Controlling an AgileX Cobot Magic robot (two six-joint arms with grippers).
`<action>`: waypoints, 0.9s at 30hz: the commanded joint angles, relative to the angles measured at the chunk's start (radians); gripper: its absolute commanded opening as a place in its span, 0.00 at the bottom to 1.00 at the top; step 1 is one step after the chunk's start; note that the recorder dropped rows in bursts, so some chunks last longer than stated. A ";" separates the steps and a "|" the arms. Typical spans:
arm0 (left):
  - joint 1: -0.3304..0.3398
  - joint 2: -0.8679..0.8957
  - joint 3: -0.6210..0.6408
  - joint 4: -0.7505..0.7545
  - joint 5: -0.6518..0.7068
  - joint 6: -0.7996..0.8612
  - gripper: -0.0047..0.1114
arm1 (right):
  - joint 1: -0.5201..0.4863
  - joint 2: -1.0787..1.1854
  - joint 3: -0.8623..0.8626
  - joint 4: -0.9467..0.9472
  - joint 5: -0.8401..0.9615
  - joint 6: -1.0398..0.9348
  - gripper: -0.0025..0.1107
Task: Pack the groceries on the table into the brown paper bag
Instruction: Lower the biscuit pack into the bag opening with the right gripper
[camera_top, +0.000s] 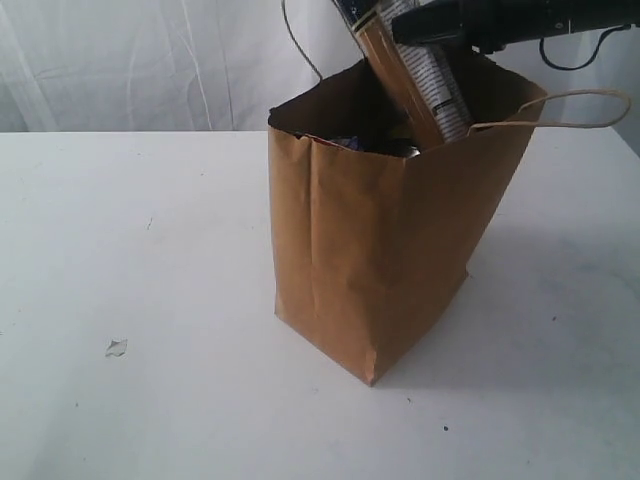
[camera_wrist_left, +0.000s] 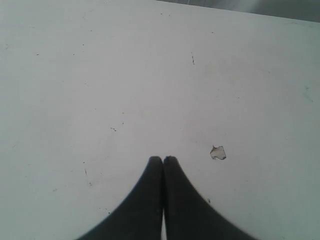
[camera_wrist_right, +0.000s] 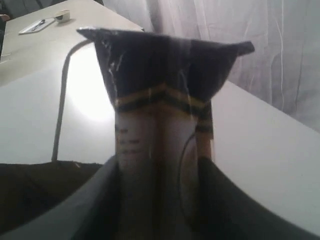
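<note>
The brown paper bag (camera_top: 380, 250) stands open on the white table (camera_top: 150, 250). A long dark-blue-and-cream packet (camera_top: 415, 75) leans out of its mouth, lower end inside. My right gripper (camera_top: 400, 25) is at the packet's top end. In the right wrist view the packet (camera_wrist_right: 165, 75) stands between the two fingers, both against its sides, with my right gripper (camera_wrist_right: 160, 162) shut on it. Dark items (camera_top: 350, 142) show just inside the rim; I cannot tell which groceries they are. My left gripper (camera_wrist_left: 163, 159) is shut and empty above bare table, out of the exterior view.
A small grey chipped mark is in the table's surface at front left, and the mark (camera_wrist_left: 218, 152) shows close to the left fingertips. One bag handle (camera_top: 560, 110) sticks out to the right. White curtains hang behind the table.
</note>
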 joint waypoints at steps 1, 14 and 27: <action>-0.004 -0.004 0.007 0.004 -0.003 -0.003 0.04 | 0.003 -0.003 0.003 -0.061 0.009 0.043 0.46; -0.004 -0.004 0.007 0.004 -0.003 -0.003 0.04 | 0.003 -0.005 -0.002 0.018 0.009 0.048 0.46; -0.004 -0.004 0.007 0.004 -0.003 -0.003 0.04 | 0.003 -0.052 -0.002 0.041 -0.047 0.048 0.46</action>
